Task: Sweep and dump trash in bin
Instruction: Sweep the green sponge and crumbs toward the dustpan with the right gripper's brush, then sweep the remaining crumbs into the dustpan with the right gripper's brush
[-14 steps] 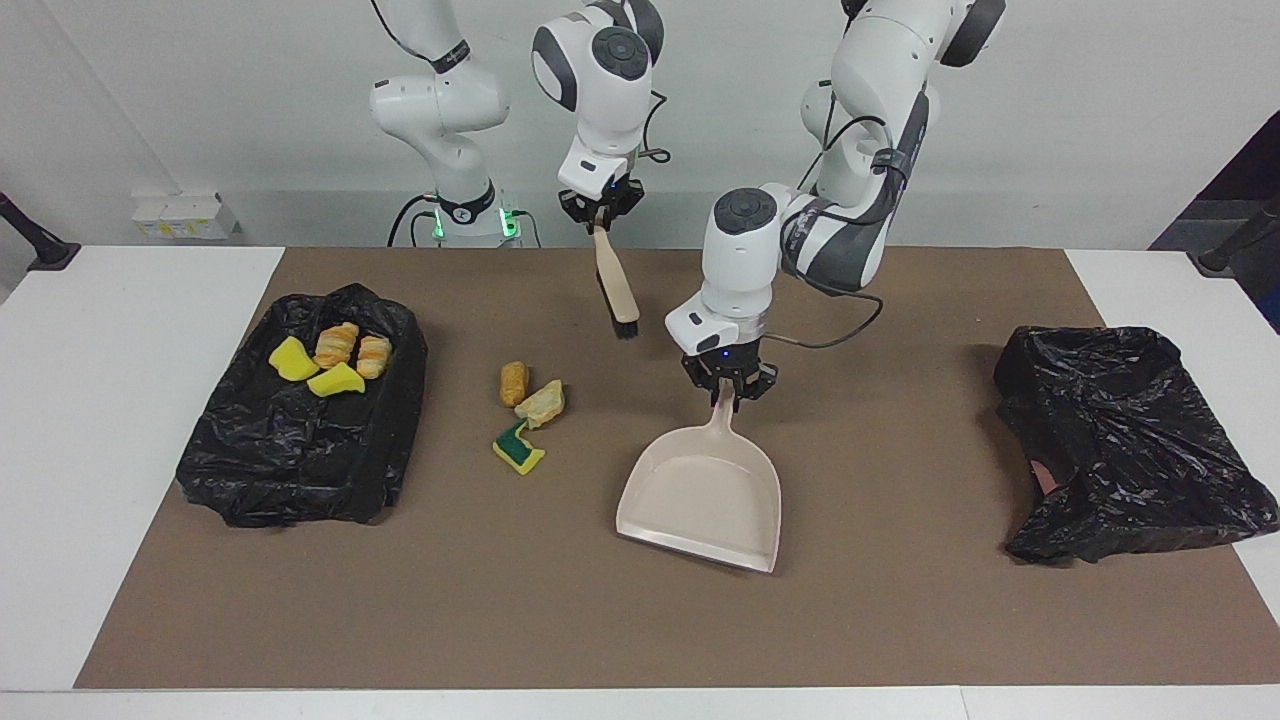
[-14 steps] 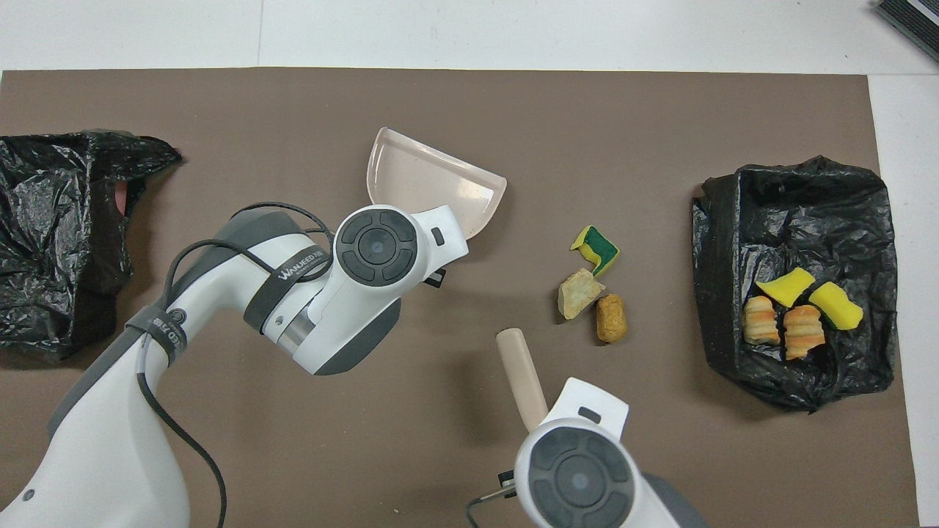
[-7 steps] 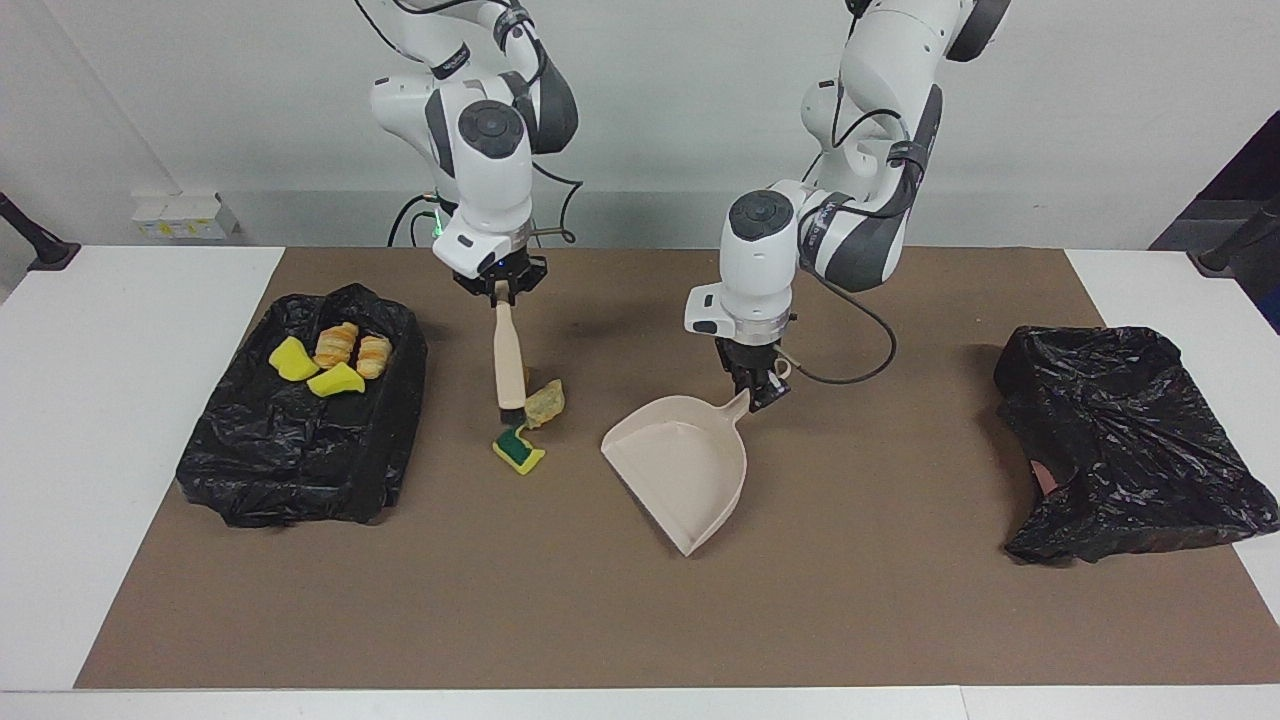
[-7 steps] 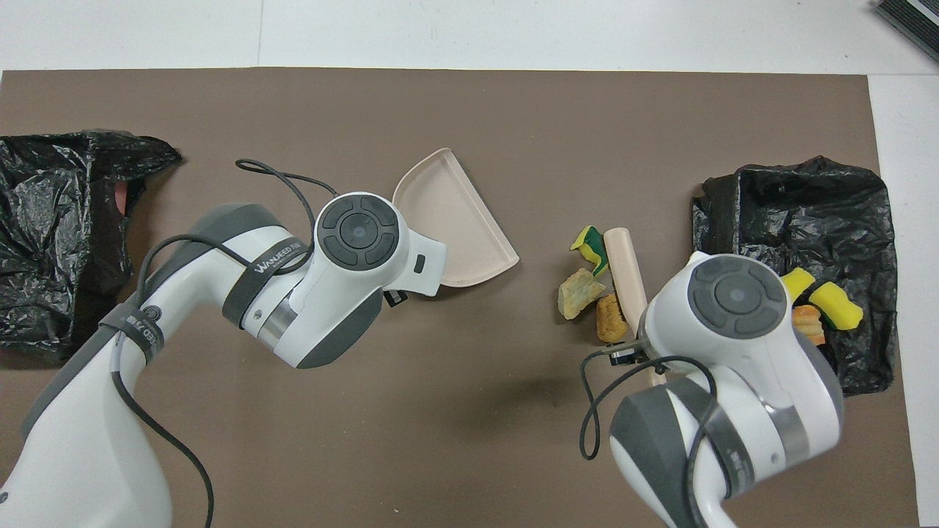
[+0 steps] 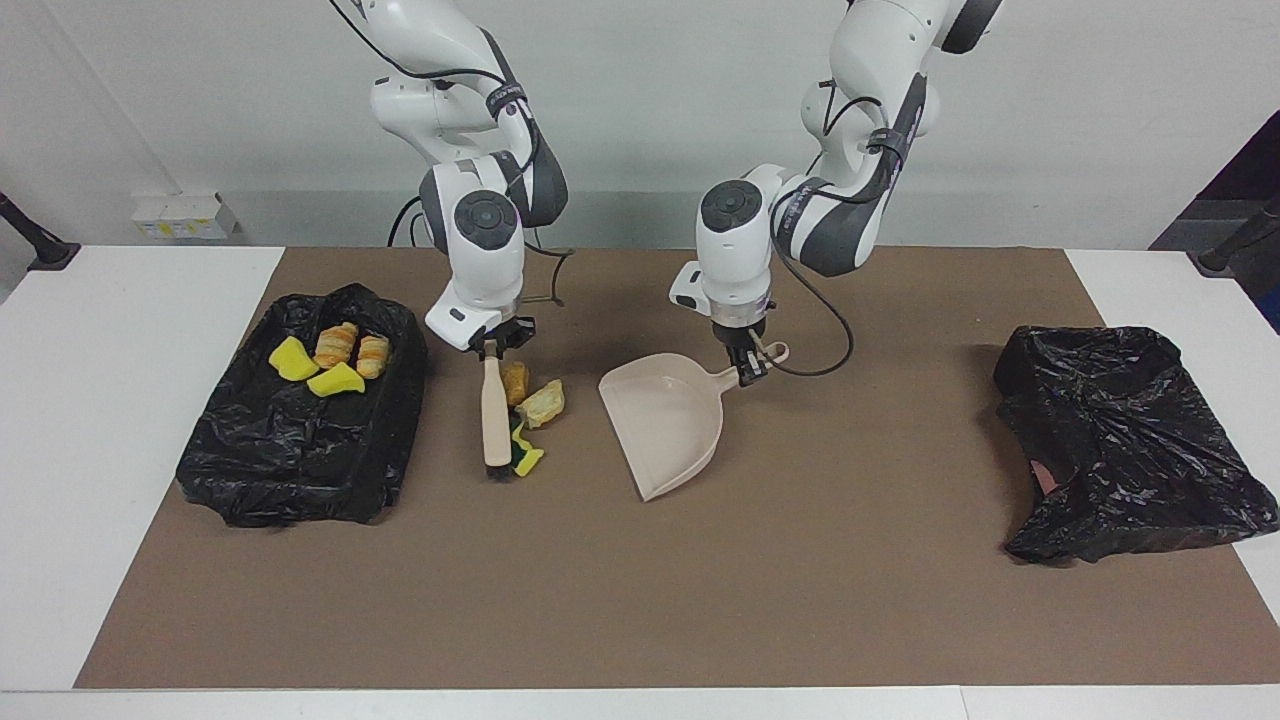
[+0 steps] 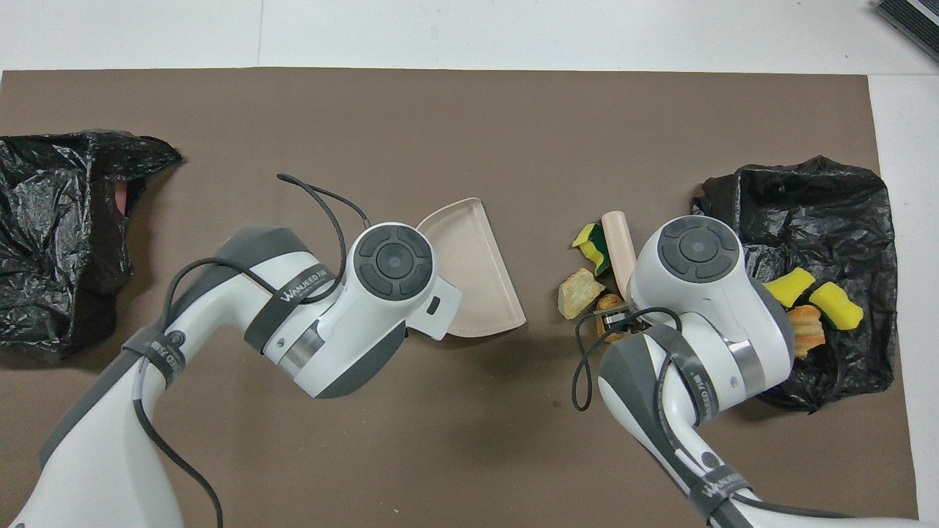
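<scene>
Right gripper point(image 5: 492, 349) clamped on brush point(image 5: 494, 415) handle; left gripper point(image 5: 748, 372) clamped on dustpan point(image 5: 668, 427) handle. Three trash lumps point(image 5: 532, 405) on mat point(image 5: 640, 600), touching or just beside brush, between brush and dustpan mouth; dustpan near, not touching. Four more lumps point(image 5: 330, 362) on black bag point(image 5: 290, 450) toward right arm's end. Lumps judged light, soft, springy, prone to roll: best pushed by bristles, never pinched.

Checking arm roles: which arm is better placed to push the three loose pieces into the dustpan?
Probably the right: its gripper holds the brush beside the pieces, with the left-held dustpan open toward them.
</scene>
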Available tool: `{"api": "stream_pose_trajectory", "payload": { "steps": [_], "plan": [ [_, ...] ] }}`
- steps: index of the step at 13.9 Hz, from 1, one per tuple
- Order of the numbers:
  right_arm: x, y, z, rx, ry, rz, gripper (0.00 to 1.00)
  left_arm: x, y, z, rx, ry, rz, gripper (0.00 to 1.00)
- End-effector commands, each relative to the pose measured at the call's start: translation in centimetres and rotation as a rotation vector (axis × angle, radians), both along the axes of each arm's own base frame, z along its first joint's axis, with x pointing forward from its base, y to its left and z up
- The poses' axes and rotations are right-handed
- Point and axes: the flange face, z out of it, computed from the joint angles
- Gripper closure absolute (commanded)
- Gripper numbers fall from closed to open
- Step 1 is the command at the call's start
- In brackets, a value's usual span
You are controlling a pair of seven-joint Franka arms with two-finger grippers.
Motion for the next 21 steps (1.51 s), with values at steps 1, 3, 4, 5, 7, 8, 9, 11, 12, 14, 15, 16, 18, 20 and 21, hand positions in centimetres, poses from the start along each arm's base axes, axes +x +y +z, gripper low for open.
{"api": "stream_pose_trajectory", "payload": {
  "steps": [1, 3, 4, 5, 7, 8, 9, 11, 12, 14, 15, 16, 18, 20, 21],
  "plan": [
    [-0.7, 2.0, -1.2, 0.01, 0.022, -0.003, 1.0, -2.9, -0.1, -0.5, 0.012, -0.023, -0.066, 1.0],
    [-1.7, 4.8, -2.5, 0.097, 0.074, -0.03, 1.0, -3.2, 0.2, -0.9, 0.017, -0.02, -0.067, 1.0],
    [-2.0, 6.1, -2.8, 0.132, 0.085, -0.032, 1.0, -3.5, 0.4, -1.0, 0.022, -0.023, -0.068, 1.0],
    [-2.6, 7.7, -2.9, 0.157, 0.095, -0.018, 1.0, -3.5, 0.5, -1.2, 0.02, -0.023, -0.067, 1.0],
    [-4.1, 10.9, -2.6, 0.229, 0.13, -0.002, 1.0, -3.2, 0.7, -1.2, 0.005, -0.036, -0.063, 1.0],
    [-4.6, 11.9, -2.4, 0.285, 0.155, -0.012, 1.0, -3.1, 0.9, -1.2, 0.006, -0.034, -0.062, 1.0],
    [-4.7, 12.6, -2.0, 0.358, 0.182, -0.033, 1.0, -3.2, 1.1, -1.6, 0.009, -0.029, -0.06, 1.0],
    [-4.4, 13.7, -0.4, 0.447, 0.208, -0.086, 1.0, -3.0, 1.2, -1.6, 0.006, -0.031, -0.069, 1.0],
    [-4.0, 13.8, 0.7, 0.452, 0.204, -0.088, 1.0, -3.0, 1.2, -1.6, 0.006, -0.025, -0.093, 1.0],
    [-4.2, 12.5, 4.7, 0.432, 0.169, -0.113, 1.0, -2.9, 1.3, -1.5, 0.007, -0.02, -0.138, 1.0],
    [-4.5, 11.1, 7.0, 0.405, 0.147, -0.137, 1.0, -2.9, 1.3, -1.5, 0.006, -0.021, -0.142, 1.0],
    [-4.4, 8.9, 8.4, 0.357, 0.138, -0.17, 1.0, -2.9, 1.3, -1.6, 0.006, -0.02, -0.142, 1.0],
    [-6.0, 7.1, 9.1, 0.237, 0.147, -0.15, 1.0, -2.9, 1.2, -1.5, 0.003, -0.024, -0.144, 1.0],
    [-8.8, 5.4, 7.8, 0.14, 0.136, -0.108, 1.0, -3.0, 1.0, -1.5, 0.0, -0.027, -0.15, 1.0],
    [-10.7, 4.2, 6.8, 0.093, 0.137, -0.091, 1.0, -3.0, 1.0, -1.4, -0.001, -0.026, -0.149, 1.0]
  ]
}}
